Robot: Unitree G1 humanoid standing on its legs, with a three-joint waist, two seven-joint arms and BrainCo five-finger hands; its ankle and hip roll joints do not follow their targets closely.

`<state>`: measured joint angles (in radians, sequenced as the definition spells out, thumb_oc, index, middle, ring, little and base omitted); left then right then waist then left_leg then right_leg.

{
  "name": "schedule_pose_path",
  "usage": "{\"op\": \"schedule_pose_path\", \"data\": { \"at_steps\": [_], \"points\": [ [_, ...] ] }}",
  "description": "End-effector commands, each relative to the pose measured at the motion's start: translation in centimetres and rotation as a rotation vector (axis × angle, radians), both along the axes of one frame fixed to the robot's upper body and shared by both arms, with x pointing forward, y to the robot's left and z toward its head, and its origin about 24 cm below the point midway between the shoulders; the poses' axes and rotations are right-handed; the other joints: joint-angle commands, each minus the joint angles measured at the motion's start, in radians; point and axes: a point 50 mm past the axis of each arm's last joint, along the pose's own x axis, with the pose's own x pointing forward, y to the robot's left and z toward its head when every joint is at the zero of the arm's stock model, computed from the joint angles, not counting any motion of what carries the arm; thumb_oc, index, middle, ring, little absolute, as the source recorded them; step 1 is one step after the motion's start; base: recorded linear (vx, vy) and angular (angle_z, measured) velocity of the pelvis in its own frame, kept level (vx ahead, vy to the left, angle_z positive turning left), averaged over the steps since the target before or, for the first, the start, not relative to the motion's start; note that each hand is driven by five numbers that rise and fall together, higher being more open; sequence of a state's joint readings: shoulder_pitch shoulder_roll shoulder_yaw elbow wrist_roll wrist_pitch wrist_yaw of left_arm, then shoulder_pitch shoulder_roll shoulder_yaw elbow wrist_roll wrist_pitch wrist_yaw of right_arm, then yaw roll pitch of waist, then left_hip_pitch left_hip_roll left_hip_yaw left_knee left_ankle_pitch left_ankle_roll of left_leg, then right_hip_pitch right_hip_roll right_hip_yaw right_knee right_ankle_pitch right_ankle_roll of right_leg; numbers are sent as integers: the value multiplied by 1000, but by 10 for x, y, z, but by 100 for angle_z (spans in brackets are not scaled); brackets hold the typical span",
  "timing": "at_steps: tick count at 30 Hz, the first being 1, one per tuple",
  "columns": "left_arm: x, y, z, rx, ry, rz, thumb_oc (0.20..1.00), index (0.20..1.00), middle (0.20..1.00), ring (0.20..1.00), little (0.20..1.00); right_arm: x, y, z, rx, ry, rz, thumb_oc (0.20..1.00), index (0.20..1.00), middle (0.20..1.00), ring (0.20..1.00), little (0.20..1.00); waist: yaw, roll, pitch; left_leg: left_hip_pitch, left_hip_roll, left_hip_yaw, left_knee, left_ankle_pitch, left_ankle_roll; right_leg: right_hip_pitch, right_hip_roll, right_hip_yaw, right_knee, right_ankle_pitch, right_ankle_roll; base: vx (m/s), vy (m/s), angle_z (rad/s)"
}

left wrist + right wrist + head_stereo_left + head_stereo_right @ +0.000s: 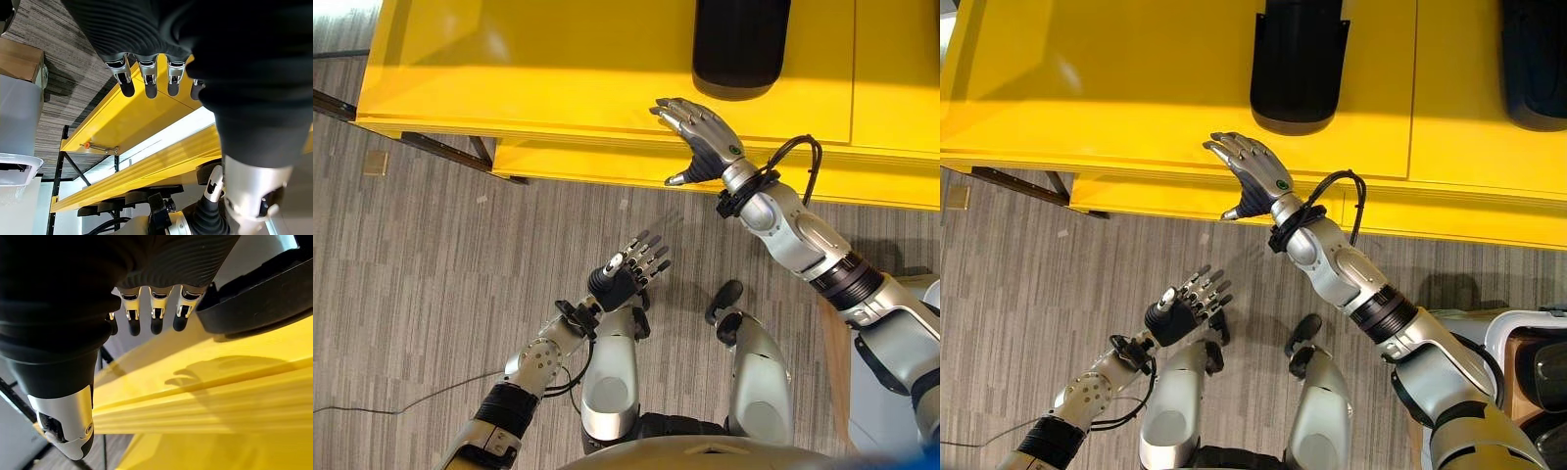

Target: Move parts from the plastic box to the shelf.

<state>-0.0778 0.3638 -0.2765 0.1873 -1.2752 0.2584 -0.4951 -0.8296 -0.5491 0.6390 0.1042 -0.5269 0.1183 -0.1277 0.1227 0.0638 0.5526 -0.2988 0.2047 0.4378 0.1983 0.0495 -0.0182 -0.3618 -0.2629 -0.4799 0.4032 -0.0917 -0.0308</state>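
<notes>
A black part (pixel 740 44) lies on the top level of the yellow shelf (pixel 558 69). A second black part (pixel 1538 59) rests farther right on the same level. My right hand (pixel 700 137) hovers open over the shelf's front edge, just below and left of the first part, holding nothing. In the right wrist view its fingers (pixel 155 308) point past the shelf edge, with the black part (pixel 264 303) beside them. My left hand (pixel 631 269) is open and empty, low over the floor in front of the shelf.
The yellow shelf has a lower level (pixel 607 162) that juts out under the top one, on black legs (pixel 440 147). Grey striped floor (pixel 431 274) lies in front. A white plastic container (pixel 14 166) and a cardboard box (pixel 19 58) appear in the left wrist view.
</notes>
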Motion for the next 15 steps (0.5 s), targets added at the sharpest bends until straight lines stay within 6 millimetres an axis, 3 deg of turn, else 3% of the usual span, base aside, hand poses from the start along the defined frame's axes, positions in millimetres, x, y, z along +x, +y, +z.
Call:
{"op": "schedule_pose_path", "data": {
  "at_steps": [1,10,15],
  "points": [
    [-13,-20,8,-60,-29,-73,1000,1000,1000,1000,1000,-5,8,34,54,-135,6,1000,1000,1000,1000,1000,11,-2,-33,16,75,-7,47,-44,-59,-3,-77,29,58,-19,122,0,0,0],
    [-14,-17,6,-53,-24,-70,1000,1000,1000,1000,1000,14,-18,20,52,-70,-200,1000,1000,1000,1000,1000,14,-10,-33,14,78,-6,40,-38,-61,-3,-76,23,60,-22,119,0,-4,0],
    [-13,-17,6,-42,-27,-74,1000,1000,1000,1000,1000,26,-30,11,-54,-3,-293,1000,1000,1000,1000,1000,20,-19,-33,18,80,-9,38,-36,-63,5,-74,18,60,-24,118,1,-7,0]
  ]
}}
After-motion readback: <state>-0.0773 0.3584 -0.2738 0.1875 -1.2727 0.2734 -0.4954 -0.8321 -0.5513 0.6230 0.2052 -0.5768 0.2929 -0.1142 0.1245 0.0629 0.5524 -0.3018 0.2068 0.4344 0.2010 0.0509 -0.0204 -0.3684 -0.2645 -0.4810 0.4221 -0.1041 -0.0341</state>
